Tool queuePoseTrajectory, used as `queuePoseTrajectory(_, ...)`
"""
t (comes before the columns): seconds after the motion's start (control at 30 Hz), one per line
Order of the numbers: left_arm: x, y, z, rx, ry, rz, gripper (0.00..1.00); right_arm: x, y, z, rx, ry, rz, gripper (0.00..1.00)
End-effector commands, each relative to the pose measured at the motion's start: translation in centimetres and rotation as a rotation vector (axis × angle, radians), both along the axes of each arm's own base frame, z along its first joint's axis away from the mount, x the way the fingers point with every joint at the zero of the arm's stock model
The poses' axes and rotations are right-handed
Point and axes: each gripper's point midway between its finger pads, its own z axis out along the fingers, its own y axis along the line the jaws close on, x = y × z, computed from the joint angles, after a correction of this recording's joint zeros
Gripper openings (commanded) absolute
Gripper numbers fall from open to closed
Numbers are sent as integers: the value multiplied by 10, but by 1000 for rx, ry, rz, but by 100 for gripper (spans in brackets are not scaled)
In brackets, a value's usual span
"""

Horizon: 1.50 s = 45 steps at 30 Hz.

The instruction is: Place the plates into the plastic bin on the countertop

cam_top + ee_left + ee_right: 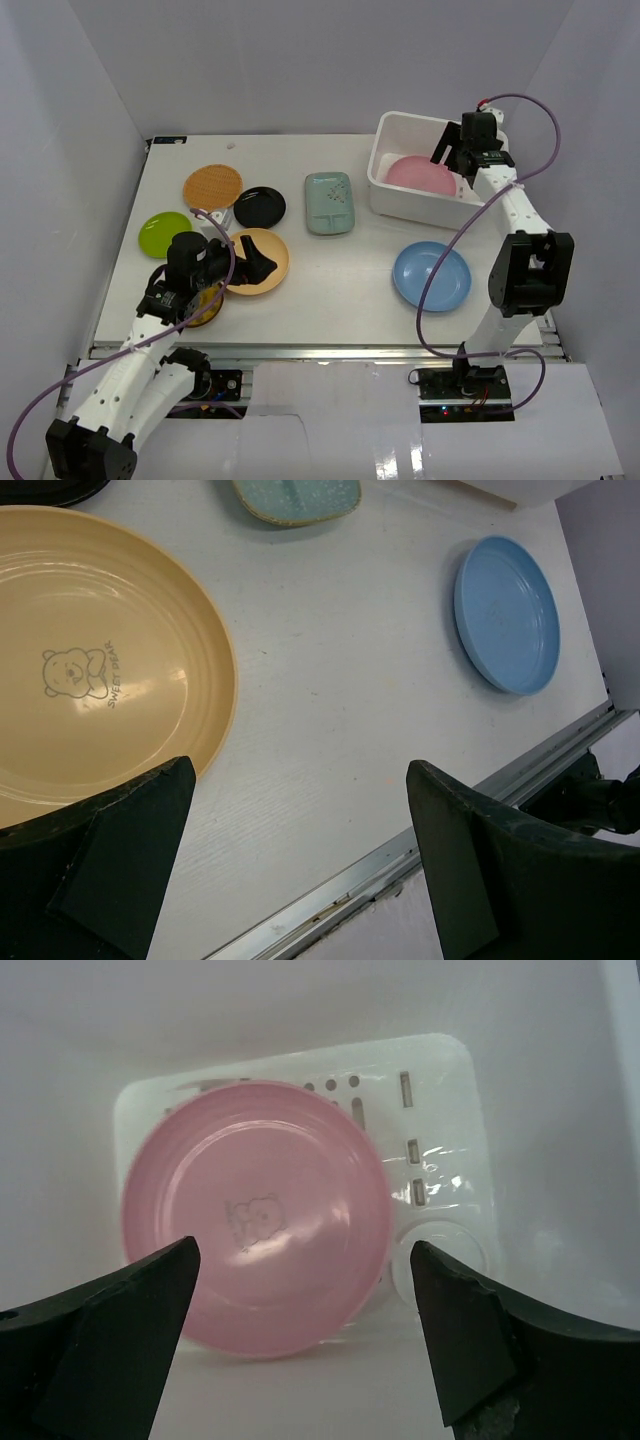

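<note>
The pink plate (255,1215) lies inside the white bin (410,205), at the far right of the countertop (340,290). Over it the right gripper (303,1260) stands wide open and holds nothing. The left gripper (300,770), also wide open and empty, hangs above the tan plate (100,670).

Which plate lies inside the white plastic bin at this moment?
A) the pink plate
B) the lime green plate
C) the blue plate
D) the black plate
A: the pink plate lies flat on the floor of the plastic bin, while the blue plate, the lime green plate and the black plate all rest outside it on the countertop.
</note>
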Motion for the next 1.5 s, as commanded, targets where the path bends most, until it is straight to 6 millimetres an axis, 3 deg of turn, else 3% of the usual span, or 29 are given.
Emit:
queuePoseTrajectory(0.0,3,3,8,16,-29,15,98,-18,22,120,77,-257,98,92)
queuePoseTrajectory(0.03,4,5,9,20,-33,23,98,-28,37,130,101,-288,138,91)
queuePoseTrajectory(0.07,4,7,11,20,-41,36,98,-42,53,109,111,-258,179,89)
queuePoseTrajectory(0.1,6,10,13,27,-51,56,98,-67,92,136,129,-344,272,88)
queuePoseTrajectory(0.17,7,16,20,26,-80,88,98,-99,135,124,182,-353,365,84)
queuePoseTrajectory(0.2,7,19,22,28,-88,103,98,-134,170,92,225,-307,459,81)
queuePoseTrajectory(0.23,10,25,23,37,-98,139,98,-146,192,92,332,-347,473,78)
queuePoseTrajectory(0.27,10,29,25,41,-106,160,98,-160,208,78,388,-340,503,74)
queuePoseTrajectory(0.3,10,34,30,38,-124,189,98,-190,234,42,433,-283,563,72)
queuePoseTrajectory(0.37,12,44,34,44,-145,245,98,-208,264,33,542,-294,575,70)
queuePoseTrajectory(0.4,11,48,39,36,-163,266,98,-225,288,9,532,-243,611,70)
queuePoseTrajectory(0.53,9,52,40,27,-168,292,98,-243,362,-21,552,-139,715,76)
queuePoseTrajectory(0.57,9,52,39,29,-166,289,98,-244,376,-44,537,-88,723,76)
queuePoseTrajectory(0.63,8,50,37,28,-155,282,98,-246,403,-43,555,-86,748,75)
queuePoseTrajectory(0.67,9,50,36,29,-151,280,98,-245,412,-66,534,-36,743,75)
queuePoseTrajectory(0.73,9,49,36,26,-150,275,98,-235,423,-70,520,-27,712,73)
queuePoseTrajectory(0.77,8,49,35,26,-148,273,98,-232,422,-92,482,10,682,72)
queuePoseTrajectory(0.87,8,48,36,21,-149,268,98,-224,423,-117,440,38,638,71)
queuePoseTrajectory(1.03,6,45,37,16,-152,250,98,-213,438,-144,371,83,640,69)
queuePoseTrajectory(1.07,6,46,38,14,-154,254,98,-209,443,-149,358,87,635,66)
queuePoseTrajectory(1.17,6,47,40,13,-162,258,98,-207,435,-155,331,92,598,30)
queuePoseTrajectory(1.2,5,47,40,12,-165,257,98,-205,431,-138,342,56,584,18)
queuePoseTrajectory(1.27,5,46,41,9,-169,252,98,-212,416,-131,331,35,588,9)
queuePoseTrajectory(1.3,4,45,42,7,-168,249,98,-212,408,-123,317,14,583,8)
queuePoseTrajectory(1.33,4,45,41,6,-168,244,98,-214,401,-95,320,-34,596,8)
queuePoseTrajectory(1.37,4,43,42,5,-167,236,98,-216,393,-82,312,-55,599,8)
queuePoseTrajectory(1.4,4,42,43,4,-168,231,98,-218,375,-82,272,-65,584,8)
queuePoseTrajectory(1.43,4,43,42,6,-168,231,98,-218,362,-48,268,-134,589,8)
queuePoseTrajectory(1.47,3,43,44,2,-174,231,98,-218,348,-41,248,-154,577,8)
